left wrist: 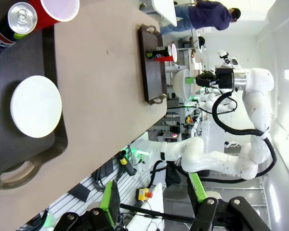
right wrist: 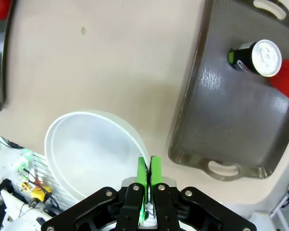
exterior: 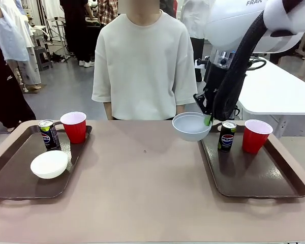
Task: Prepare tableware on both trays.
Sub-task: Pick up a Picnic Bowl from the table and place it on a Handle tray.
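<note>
My right gripper (exterior: 208, 120) (right wrist: 147, 174) is shut on the rim of a white bowl (exterior: 190, 126) (right wrist: 89, 154). It holds the bowl in the air, tilted, over the table beside the near half of the right tray's left side. That tray carries a Pepsi can (exterior: 226, 135) (right wrist: 257, 57) and a red cup (exterior: 255, 135). The left tray (exterior: 10, 173) (left wrist: 24, 159) holds a can (exterior: 49, 134), a red cup (exterior: 74, 126) and a second white bowl (exterior: 50, 164) (left wrist: 36, 106). My left gripper (left wrist: 151, 207) stands open, high up, short of that tray's near end, with nothing between its fingers.
A person in a pale shirt (exterior: 144, 66) stands at the table's far edge, hands out of sight. The tan tabletop (exterior: 142, 178) stretches bare between the two trays. A white table (exterior: 279, 91) stands behind at the right.
</note>
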### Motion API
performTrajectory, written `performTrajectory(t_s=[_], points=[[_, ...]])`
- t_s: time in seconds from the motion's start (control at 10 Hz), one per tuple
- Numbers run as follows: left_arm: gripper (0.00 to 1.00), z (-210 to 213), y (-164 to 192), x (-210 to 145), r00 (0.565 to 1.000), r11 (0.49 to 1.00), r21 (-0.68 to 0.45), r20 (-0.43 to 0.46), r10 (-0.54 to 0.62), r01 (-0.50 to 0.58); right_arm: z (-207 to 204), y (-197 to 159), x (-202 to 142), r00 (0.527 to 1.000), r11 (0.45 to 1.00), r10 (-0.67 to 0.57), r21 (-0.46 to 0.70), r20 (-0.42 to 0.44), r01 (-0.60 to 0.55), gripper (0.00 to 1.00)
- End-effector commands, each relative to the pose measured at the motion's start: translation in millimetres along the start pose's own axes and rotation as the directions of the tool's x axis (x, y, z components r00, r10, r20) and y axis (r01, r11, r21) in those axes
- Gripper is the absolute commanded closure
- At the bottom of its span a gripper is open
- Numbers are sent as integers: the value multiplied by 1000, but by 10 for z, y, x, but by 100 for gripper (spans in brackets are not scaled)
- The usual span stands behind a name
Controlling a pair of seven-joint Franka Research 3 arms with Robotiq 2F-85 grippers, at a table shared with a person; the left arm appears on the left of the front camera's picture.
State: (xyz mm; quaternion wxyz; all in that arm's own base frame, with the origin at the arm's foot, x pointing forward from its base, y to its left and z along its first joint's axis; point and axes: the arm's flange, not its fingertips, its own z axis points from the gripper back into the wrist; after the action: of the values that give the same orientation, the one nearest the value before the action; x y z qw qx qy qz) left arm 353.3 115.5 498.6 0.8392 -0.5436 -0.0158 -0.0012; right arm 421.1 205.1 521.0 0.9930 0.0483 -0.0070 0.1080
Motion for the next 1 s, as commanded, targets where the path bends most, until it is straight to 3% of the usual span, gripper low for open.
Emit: performTrajectory(t_s=[0.0, 0.4, 0.7, 0.9], points=[[24, 8, 6, -25, 1000, 1000, -13, 5, -22, 22, 41, -2, -27, 1000, 1000, -12, 0, 8, 12, 96], [24, 8, 6, -25, 1000, 1000, -13, 5, -22, 22, -175, -623, -728, 994, 997, -80, 25, 74, 78, 96], [24, 8, 6, -25, 1000, 1000, -13, 5, -22, 22, -613, -1157, -598, 989, 998, -57, 9, 133, 56, 96], [24, 8, 6, -25, 1000, 1000, -13, 5, -22, 22, -1001, -1410, -343, 994, 999, -32, -20, 103, 34, 96]])
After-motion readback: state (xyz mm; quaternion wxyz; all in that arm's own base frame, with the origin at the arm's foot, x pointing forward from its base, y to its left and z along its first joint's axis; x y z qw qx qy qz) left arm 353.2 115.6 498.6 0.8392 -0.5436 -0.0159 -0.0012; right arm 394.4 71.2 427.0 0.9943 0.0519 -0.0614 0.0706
